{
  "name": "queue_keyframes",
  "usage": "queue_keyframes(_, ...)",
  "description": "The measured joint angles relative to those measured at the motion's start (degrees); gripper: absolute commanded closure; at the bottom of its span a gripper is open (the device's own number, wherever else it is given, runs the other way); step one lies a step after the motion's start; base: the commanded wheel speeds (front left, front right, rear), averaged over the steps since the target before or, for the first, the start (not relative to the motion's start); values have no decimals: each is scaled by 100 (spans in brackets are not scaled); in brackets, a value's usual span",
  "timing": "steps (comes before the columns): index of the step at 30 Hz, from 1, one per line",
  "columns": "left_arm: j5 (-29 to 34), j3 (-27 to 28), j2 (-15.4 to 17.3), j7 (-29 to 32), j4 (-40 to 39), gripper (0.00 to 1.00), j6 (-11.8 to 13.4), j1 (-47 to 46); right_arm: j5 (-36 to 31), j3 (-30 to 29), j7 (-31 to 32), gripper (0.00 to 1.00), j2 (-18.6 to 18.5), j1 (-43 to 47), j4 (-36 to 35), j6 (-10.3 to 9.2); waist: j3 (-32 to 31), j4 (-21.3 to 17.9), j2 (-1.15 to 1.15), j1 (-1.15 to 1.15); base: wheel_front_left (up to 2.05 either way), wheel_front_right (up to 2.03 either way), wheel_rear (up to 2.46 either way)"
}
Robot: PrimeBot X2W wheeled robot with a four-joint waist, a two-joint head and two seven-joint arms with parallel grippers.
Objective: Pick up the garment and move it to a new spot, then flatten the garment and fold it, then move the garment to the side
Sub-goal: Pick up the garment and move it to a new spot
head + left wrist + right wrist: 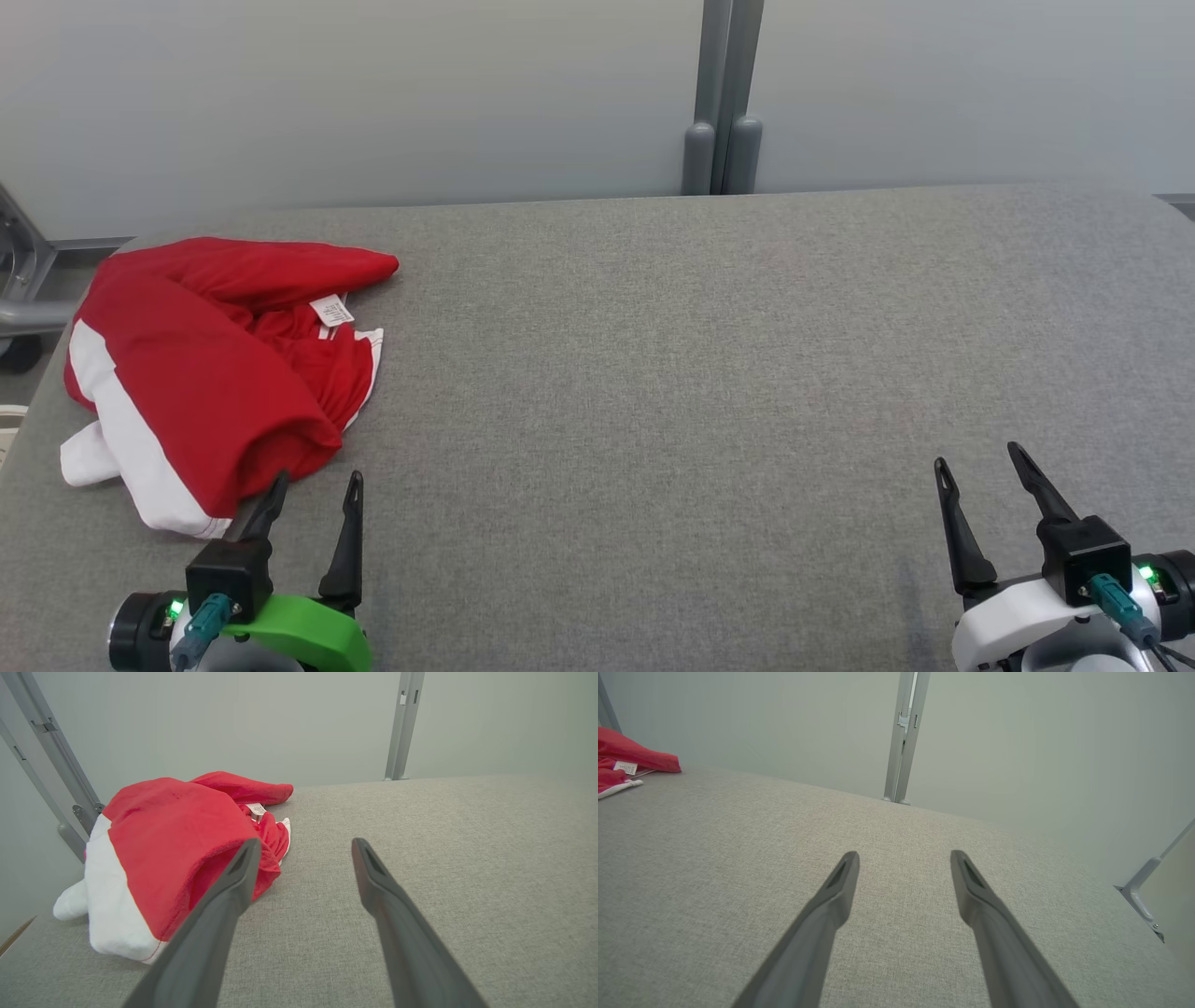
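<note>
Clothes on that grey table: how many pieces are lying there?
1: a red-and-white garment, crumpled at the left side of the table, just beyond the left hand. Its folds could hide another piece.

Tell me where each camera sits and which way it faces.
Head view: on the head, looking down at the grey table; open left gripper by the red-and-white garment, open right gripper lower right.
Left wrist view: along its fingers toward the garment.
Right wrist view: along its fingers toward a grey post.
Shared: all show the garment's label.
</note>
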Motion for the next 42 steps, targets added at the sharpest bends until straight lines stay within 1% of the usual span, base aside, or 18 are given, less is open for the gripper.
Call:
queue_keyframes(6,-1,-11,15,-2,8,0,-5,-1,-31,71,-1,0,-10,2,-33,0,15,53,0,0,0,0,0)
queue_keyframes(10,-15,74,19,-2,87,0,-7,-3,-34,182,-1,0,-47,-4,-86,0,19,161,0,0,0,0,0)
queue_keyframes(14,-41,321,11,-3,149,0,-5,1,-45,592,-1,0,-149,-71,-53,0,0,329,0,0,0,0,0)
queue_keyframes(18,-35,647,-1,-13,134,0,13,128,-31,1100,-1,0,-231,-268,42,1,-34,560,0,0,0,0,0)
queue_keyframes(21,37,838,-4,-12,134,0,45,296,19,1330,-2,0,-253,-343,109,2,-76,776,0,0,0,0,0)
queue_keyframes(23,85,912,-19,-12,111,0,47,380,37,1456,-1,0,-248,-357,141,2,-110,941,0,0,0,0,0)
queue_keyframes(24,102,984,-37,-12,77,0,48,480,77,1602,-2,0,-213,-356,180,2,-150,1120,0,0,0,0,0)
queue_keyframes(33,147,1226,-38,-12,-57,0,38,706,199,2027,-1,0,-134,-435,250,2,-344,1909,0,0,0,0,0)
queue_keyframes(37,93,1328,-112,-12,-125,0,36,706,232,2137,-1,0,-133,-515,253,2,-410,2097,0,0,0,0,0)
queue_keyframes(42,26,1385,-188,-13,-157,0,30,682,276,2174,-1,0,-158,-505,178,2,-467,2097,0,0,0,0,0)
